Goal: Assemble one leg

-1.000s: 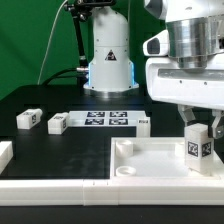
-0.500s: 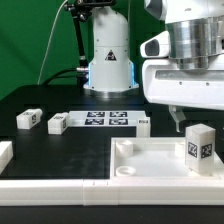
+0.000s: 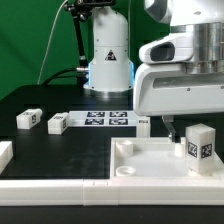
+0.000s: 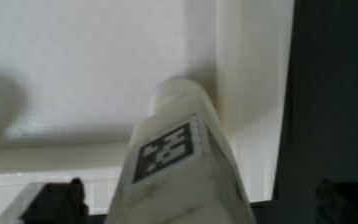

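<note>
White plastic nearly everywhere near the gripper (image 4: 202,198). Open, with the dark fingertips (image 4: 60,200) set well apart, one on each side of the leg (image 3: 200,148) and touching neither face of it. Hangs above that leg in the exterior view, with a gap between the hand's broad white underside and the block's top.

Upright on the tabletop (image 3: 150,168), tag facing the exterior camera, close to the raised rim on the exterior view's right. Hard against the rim wall in the wrist view, the tag on its long face sharp enough to make out. Seated in a socket or merely standing there: cannot tell.

Open room on the tabletop's recessed floor toward the exterior view's left, bare up to a round corner socket (image 3: 125,170). Little room on the other side, with rim and picture edge both near.

Further out, on the black table (image 3: 60,150): the marker board (image 3: 105,119) lying flat behind the tabletop, and two other small tagged blocks (image 3: 28,119) (image 3: 57,123) just beside each other, well clear of the arm. Another white part (image 3: 5,152) cut off at the exterior view's left edge. Behind all this, the robot's white base (image 3: 108,60) against a green backdrop (image 3: 30,40).
</note>
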Action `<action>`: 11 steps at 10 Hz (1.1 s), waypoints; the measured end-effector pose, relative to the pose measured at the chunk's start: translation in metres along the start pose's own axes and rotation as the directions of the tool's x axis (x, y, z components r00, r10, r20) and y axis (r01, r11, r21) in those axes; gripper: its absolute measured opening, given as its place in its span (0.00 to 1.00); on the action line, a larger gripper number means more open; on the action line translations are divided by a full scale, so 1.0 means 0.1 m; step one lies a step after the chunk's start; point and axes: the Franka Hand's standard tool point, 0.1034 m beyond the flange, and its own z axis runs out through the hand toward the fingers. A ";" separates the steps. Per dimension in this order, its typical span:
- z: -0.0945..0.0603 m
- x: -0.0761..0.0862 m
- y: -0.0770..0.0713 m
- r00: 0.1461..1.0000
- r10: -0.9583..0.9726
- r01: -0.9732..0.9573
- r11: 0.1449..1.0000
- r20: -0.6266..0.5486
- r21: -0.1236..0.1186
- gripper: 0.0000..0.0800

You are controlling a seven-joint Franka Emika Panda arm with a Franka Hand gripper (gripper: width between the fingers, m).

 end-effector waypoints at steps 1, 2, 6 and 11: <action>0.00 0.00 -0.01 0.992 -0.123 0.123 0.992 -0.001 -0.013 0.81; 0.00 0.00 0.00 0.968 -0.250 0.250 0.968 0.002 -0.014 0.81; 0.00 0.00 0.00 0.961 -0.276 0.276 0.961 0.002 -0.010 0.55; 0.00 -0.07 0.03 0.997 0.039 -0.038 0.999 -0.073 0.015 0.36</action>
